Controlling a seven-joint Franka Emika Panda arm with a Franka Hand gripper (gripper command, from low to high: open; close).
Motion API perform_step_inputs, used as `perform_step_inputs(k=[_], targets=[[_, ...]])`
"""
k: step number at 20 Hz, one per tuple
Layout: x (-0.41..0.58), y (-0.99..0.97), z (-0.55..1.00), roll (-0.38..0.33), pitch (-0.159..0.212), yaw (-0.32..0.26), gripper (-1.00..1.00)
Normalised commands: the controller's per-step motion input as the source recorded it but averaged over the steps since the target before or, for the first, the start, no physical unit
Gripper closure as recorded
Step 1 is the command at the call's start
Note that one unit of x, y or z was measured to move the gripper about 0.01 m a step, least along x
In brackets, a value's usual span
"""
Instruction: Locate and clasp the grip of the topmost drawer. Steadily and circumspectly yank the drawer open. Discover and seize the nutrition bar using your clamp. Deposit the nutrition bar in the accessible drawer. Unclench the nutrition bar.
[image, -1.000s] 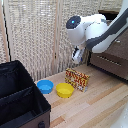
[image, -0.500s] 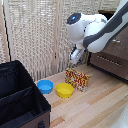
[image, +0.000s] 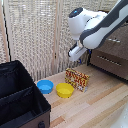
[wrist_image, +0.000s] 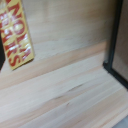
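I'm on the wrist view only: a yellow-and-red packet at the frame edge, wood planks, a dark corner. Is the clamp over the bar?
Observer: Roughly. In the exterior view the clamp hangs in the air above the nutrition bar, not touching it.
Operator: Anything crowding the bar?
Observer: A yellow bowl sits right beside it, on the exterior view's left, with a blue bowl further that way.
Operator: And the drawer, is it open?
Observer: The topmost drawer sticks out from the dresser front on the exterior view's right, so it appears open, though that part is blurry.
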Motion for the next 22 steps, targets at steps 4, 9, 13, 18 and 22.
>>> perform_step_inputs(k=[4,9,13,18,22], targets=[[0.501,0.13,0.17,0.253,0.104,-0.165,-1.0],[0.694,0.04,0.32,0.204,0.089,-0.088,-1.0],[0.642,0.0,0.33,0.221,0.077,-0.032,-1.0],[0.421,0.0,0.05,0.197,0.093,-0.049,-1.0],[0.264,-0.03,-0.06,0.099,0.058,-0.054,-1.0]])
